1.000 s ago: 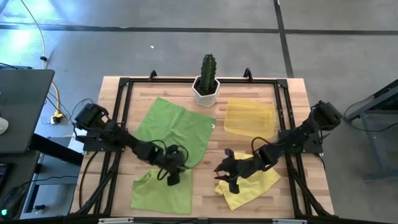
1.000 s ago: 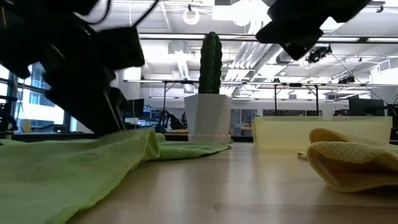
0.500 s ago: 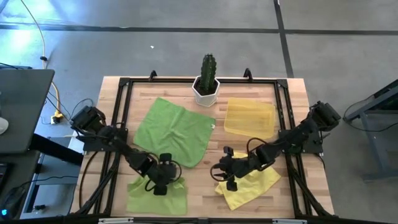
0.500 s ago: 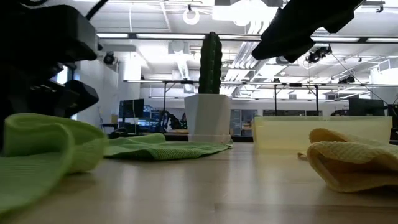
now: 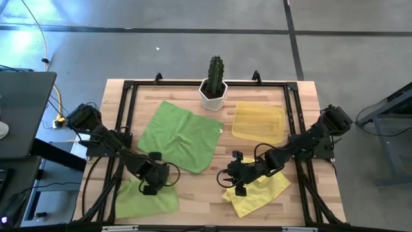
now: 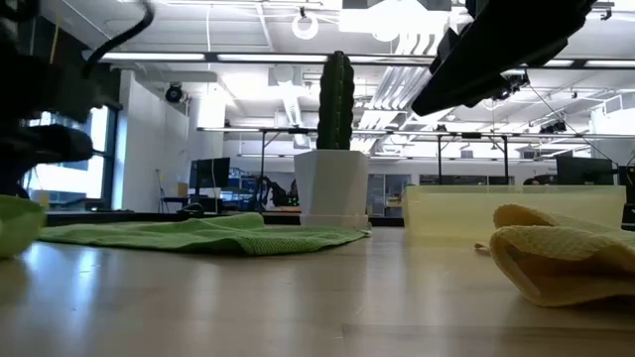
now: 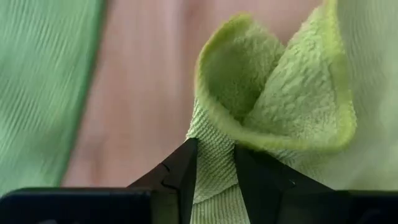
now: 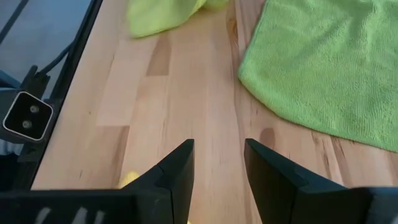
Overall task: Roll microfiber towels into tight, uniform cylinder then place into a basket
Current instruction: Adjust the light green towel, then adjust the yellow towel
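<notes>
One lime-green towel (image 5: pixel 145 198) lies crumpled at the table's near left. My left gripper (image 5: pixel 152 183) is shut on its far right part (image 7: pixel 214 155). A second lime-green towel (image 5: pixel 180 135) lies spread flat in the middle left. The yellow towel (image 5: pixel 259 193) lies rumpled at the near right. My right gripper (image 5: pixel 232 182) is open and empty well above the wood at the yellow towel's left edge. It shows open in the right wrist view (image 8: pixel 217 152). The pale yellow basket (image 5: pixel 259 121) stands at the far right. My left gripper pinches a bunched fold of the green towel (image 7: pixel 214 171) between its two fingers, at the towel's far right part. The fold holds more than one layer, and a hemmed edge (image 7: pixel 273 134) curls up beyond the fingertips. The fingers point straight down from above. The rest of the towel lies slack on the table.
A cactus in a white hexagonal pot (image 5: pixel 214 87) stands at the far middle. A black frame rail (image 5: pixel 122 122) runs around the wooden table. Bare wood (image 5: pixel 206 187) lies between the two grippers. The yellow towel (image 6: pixel 556 253) and basket (image 6: pixel 506 213) show at the low view's right.
My left gripper has gone toward the table's left edge, still shut on the green towel. It has dragged the towel along the table to the near left corner. The towel has stayed crumpled. The spread green towel and the yellow towel have not moved.
</notes>
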Controlling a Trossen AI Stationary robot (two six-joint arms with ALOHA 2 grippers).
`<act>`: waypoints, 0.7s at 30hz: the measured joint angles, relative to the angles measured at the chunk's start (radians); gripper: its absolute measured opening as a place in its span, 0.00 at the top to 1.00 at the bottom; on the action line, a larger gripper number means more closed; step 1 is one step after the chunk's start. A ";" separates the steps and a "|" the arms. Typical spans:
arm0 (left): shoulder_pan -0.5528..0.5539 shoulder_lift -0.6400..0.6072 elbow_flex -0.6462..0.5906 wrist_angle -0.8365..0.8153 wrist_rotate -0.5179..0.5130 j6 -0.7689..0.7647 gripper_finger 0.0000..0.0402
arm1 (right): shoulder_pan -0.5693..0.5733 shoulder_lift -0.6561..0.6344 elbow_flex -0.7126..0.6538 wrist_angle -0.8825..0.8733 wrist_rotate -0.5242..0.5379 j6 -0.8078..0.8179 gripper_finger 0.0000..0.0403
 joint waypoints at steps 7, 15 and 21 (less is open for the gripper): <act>0.004 -0.014 -0.007 -0.260 -0.007 -0.077 0.75 | 0.000 0.000 0.000 -0.003 0.000 0.000 0.67; 0.030 -0.013 0.094 -0.503 -0.057 -0.141 0.75 | 0.000 0.000 0.070 -0.021 0.000 -0.025 0.67; 0.032 -0.014 0.228 -0.533 -0.088 -0.138 0.75 | 0.000 0.000 0.102 -0.070 -0.093 0.098 0.67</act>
